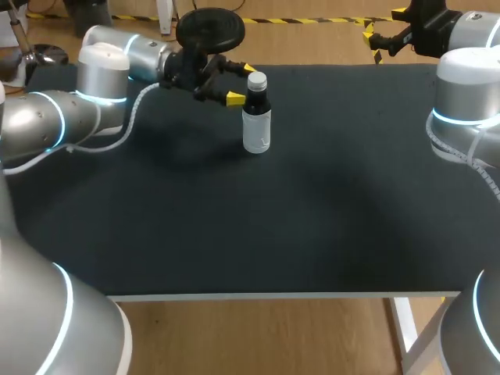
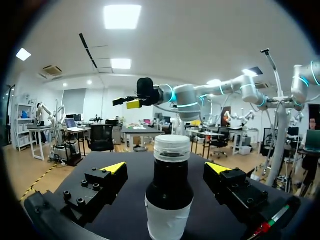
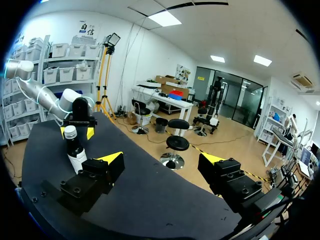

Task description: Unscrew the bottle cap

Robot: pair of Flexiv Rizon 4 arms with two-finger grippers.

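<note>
Left gripper (image 2: pixel 166 167): the fingers (image 2: pixel 114 168) stand apart, one on either side of the bottle (image 2: pixel 169 192) at shoulder height. A gap shows on both sides, so there is no contact yet. Judged purpose: to clamp and steady the body so that the other arm can turn the cap.

The bottle stands upright on the table (image 1: pixel 312 211), toward the far edge, left of the middle. The pale cap (image 2: pixel 171 147) sits on the neck, untouched.

Right gripper (image 3: pixel 162 160): the fingers are spread with nothing between them. It is near the far right corner, well apart from the bottle, and is probably on standby.

Not determinable:
- The bottle's base, cut off in the left wrist view.
- How tightly the cap is seated.
- The right arm's wrist, partly cropped in the head view.
</note>
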